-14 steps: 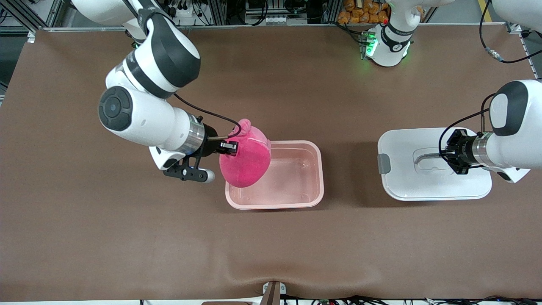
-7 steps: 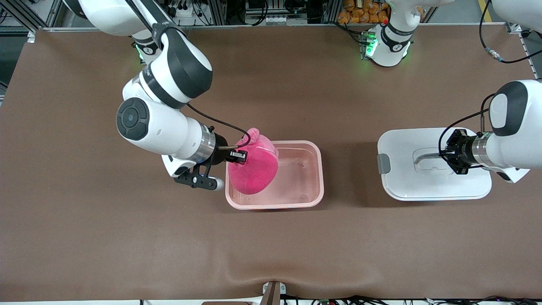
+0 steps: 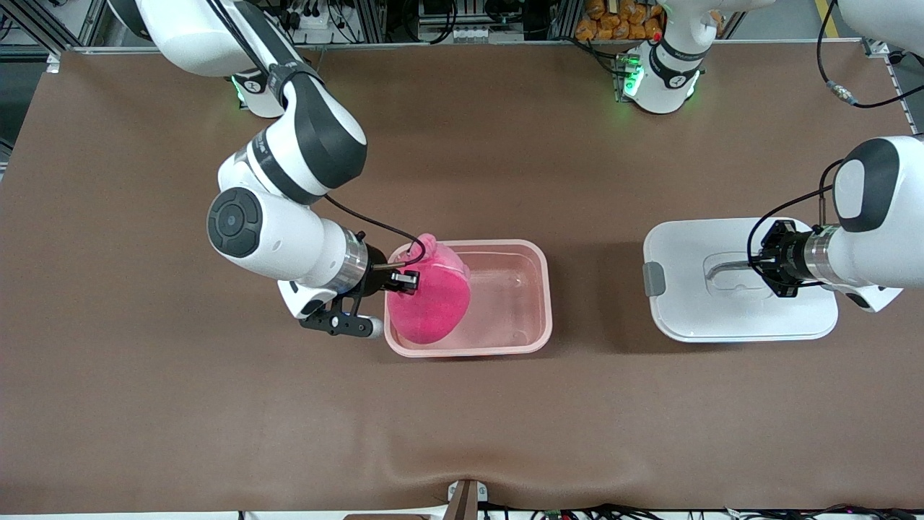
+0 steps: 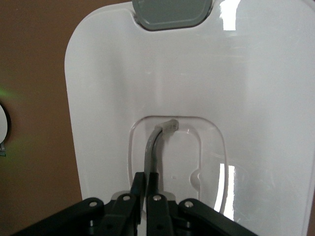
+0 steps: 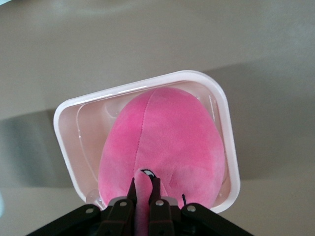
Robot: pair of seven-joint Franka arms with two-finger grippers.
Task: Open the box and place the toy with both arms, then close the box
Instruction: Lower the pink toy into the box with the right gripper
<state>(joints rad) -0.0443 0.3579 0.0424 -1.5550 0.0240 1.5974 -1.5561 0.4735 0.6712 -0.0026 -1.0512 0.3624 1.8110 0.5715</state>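
The pink box (image 3: 538,289) stands open at the table's middle, its rim (image 5: 147,86) in the right wrist view too. My right gripper (image 3: 406,280) is shut on a fold of the hot-pink toy (image 3: 433,300) and holds it in the air above the box at the right arm's end; the plush (image 5: 162,142) hides much of the tub in the right wrist view. The white lid (image 3: 686,318) is held in the air toward the left arm's end. My left gripper (image 3: 759,263) is shut on the lid's grey handle (image 4: 153,145) in the central recess. A grey clip (image 4: 170,12) shows at the lid's edge.
Bare brown table surrounds the box and lies below the lid (image 4: 266,88). The arms' bases (image 3: 660,72) stand along the edge farthest from the front camera, with cables and racks past it. A small bracket (image 3: 465,498) sits at the nearest edge.
My right arm has carried the toy sideways and down, lower over the box but still above it. The left arm and the lid have not moved.
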